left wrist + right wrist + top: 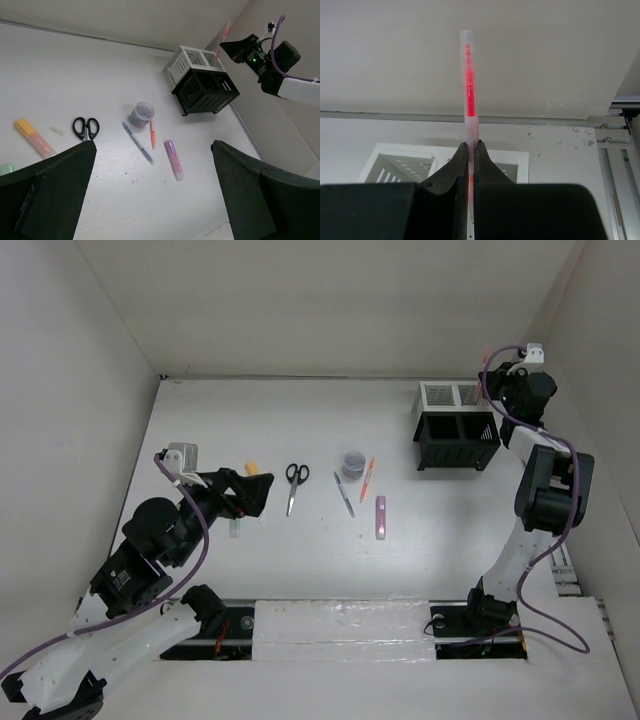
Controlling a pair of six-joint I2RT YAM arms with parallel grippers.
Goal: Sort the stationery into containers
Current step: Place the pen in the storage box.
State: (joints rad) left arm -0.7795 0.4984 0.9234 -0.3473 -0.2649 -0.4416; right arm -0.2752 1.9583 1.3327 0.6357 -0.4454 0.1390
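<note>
Presently, the left fingers (60, 190) stand wide apart with nothing between them, hovering over the left of the counter (200, 420). The orange highlighter (252, 468) lies just beside them, and the scissors (296, 480) a little further right.

Mid-counter items are loose and well apart from both containers:
- round pot (353, 462)
- orange pen (366, 478)
- grey pen (344, 493)
- purple highlighter (380, 516)

All of these lie nearer the left arm.

At the far right, the black organiser (457, 445) has the white box (447, 395) joined behind it.

The right fingers (455, 175) are pressed shut on the red pen (468, 75), gripping it just below the middle of the barrel. Its long axis is upright and most of its length stands above the grip. The lower end shows below the fingers.

In the overhead view this grip sits raised at the right-hand end of the white box. In the right wrist view the box lies below and beyond the fingers, extending mostly to their left.

Judgement: the release depends on bringing the upright pen squarely over a cell. Which cell it is over at present cannot be determined.
</note>
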